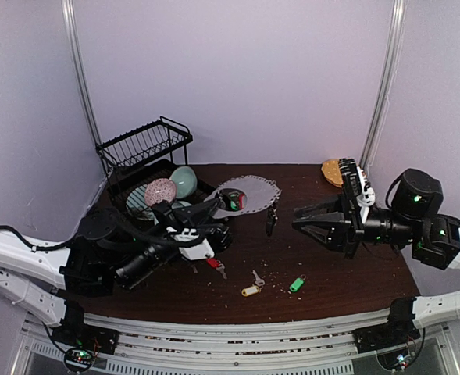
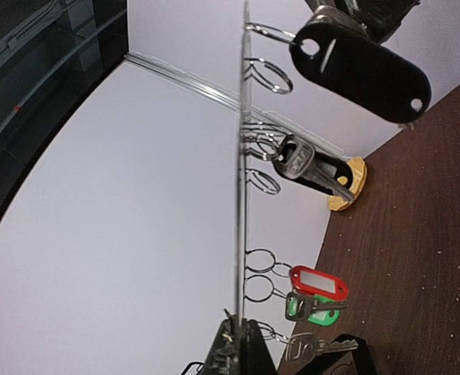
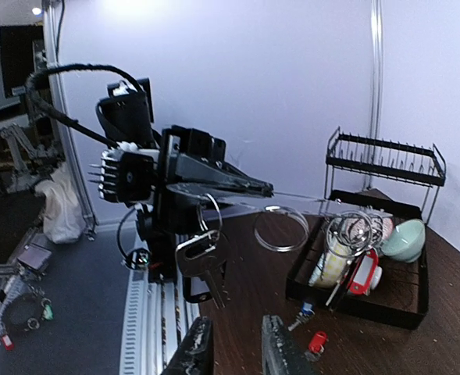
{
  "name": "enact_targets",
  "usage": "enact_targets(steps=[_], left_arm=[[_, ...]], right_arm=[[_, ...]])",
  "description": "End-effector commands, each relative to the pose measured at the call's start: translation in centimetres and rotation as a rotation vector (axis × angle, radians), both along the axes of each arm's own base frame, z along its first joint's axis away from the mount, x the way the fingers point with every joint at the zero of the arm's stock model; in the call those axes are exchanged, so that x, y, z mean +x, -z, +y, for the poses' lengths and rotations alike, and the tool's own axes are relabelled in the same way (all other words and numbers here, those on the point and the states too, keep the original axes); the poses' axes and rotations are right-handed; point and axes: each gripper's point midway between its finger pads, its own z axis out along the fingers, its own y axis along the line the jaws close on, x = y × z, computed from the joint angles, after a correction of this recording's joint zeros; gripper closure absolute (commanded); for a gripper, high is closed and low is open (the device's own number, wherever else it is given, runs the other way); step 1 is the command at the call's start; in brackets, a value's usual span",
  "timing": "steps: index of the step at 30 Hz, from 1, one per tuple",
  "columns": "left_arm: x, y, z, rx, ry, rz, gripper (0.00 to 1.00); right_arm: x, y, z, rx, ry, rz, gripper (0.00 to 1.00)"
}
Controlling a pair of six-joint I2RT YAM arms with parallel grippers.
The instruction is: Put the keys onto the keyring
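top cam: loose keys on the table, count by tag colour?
red-tag key: 1
yellow-tag key: 1
green-tag key: 1
blue-tag key: 1
Total: 4

- Top external: high, behind robot, looks down across whole table.
- Left wrist: close, edge-on along keyring, facing right-rear corner.
- Right wrist: low, faces left; shares keyring, dish rack with top.
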Motion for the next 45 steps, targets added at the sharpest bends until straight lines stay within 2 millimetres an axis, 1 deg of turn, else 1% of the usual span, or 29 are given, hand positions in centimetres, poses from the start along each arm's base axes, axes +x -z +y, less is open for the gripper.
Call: enact_targets(steps=[1, 3, 6, 8, 14, 21, 27, 30, 33, 35, 36, 38, 42, 43, 45], left_arm=[[-1.0, -3.4, 0.4, -0.177, 0.058, -0.008, 1.0], [-1.1, -3.6, 0.4, -0.181, 0.066, -0.011, 1.0], [-1.2, -3.8, 0.4, -0.187, 0.069, -0.015, 1.0], [-1.2, -3.9, 0.4, -0.187, 0.068, -0.017, 1.0], [-1.2, -3.8, 0.4, -0.183, 0.065, -0.017, 1.0], [-1.2, -3.7, 0.2, -0.173, 0.066, -0.019, 1.0], [-1.3, -3.8, 0.1, -0.173, 0.07, -0.022, 1.0], [-1.2, -3.6, 0.0, -0.165, 0.069, -0.021, 1.0], [-1.2, -3.5, 0.0, -0.16, 0.068, -0.02, 1.0], [-1.3, -3.7, 0.0, -0.165, 0.07, -0.022, 1.0], [-1.3, -3.7, 0.0, -0.164, 0.074, -0.022, 1.0], [-1.4, -3.7, 0.0, -0.164, 0.079, -0.023, 1.0], [-1.4, -3.7, 0.0, -0.162, 0.078, -0.023, 1.0], [-1.4, -3.7, 0.0, -0.162, 0.079, -0.023, 1.0], [-1.4, -3.7, 0.0, -0.162, 0.08, -0.021, 1.0]], right_arm=[[-1.9, -5.8, 0.2, 0.25, -0.13, 0.036, 0.75], [-1.8, -6.2, 0.3, 0.273, -0.127, 0.04, 0.75], [-2.1, -7.1, 0.6, 0.319, -0.167, 0.042, 0.79], [-1.8, -6.9, 1.2, 0.306, -0.169, 0.052, 0.85], [-1.4, -5.9, 1.9, 0.275, -0.164, 0.064, 0.86], [-1.7, -6.1, 2.2, 0.279, -0.188, 0.068, 0.83], [-1.6, -5.9, 2.6, 0.266, -0.195, 0.068, 0.82], [-1.7, -6.0, 2.7, 0.264, -0.206, 0.067, 0.82], [-1.3, -5.5, 2.9, 0.246, -0.182, 0.075, 0.81], [-1.0, -5.3, 2.7, 0.237, -0.162, 0.072, 0.79], [-0.9, -5.2, 2.7, 0.237, -0.156, 0.072, 0.76], [-0.7, -5.3, 2.5, 0.241, -0.149, 0.069, 0.74], [-0.6, -5.4, 2.5, 0.236, -0.153, 0.069, 0.66], [-0.6, -5.4, 2.4, 0.236, -0.15, 0.069, 0.66], [-0.5, -5.7, 2.2, 0.245, -0.149, 0.063, 0.7]])
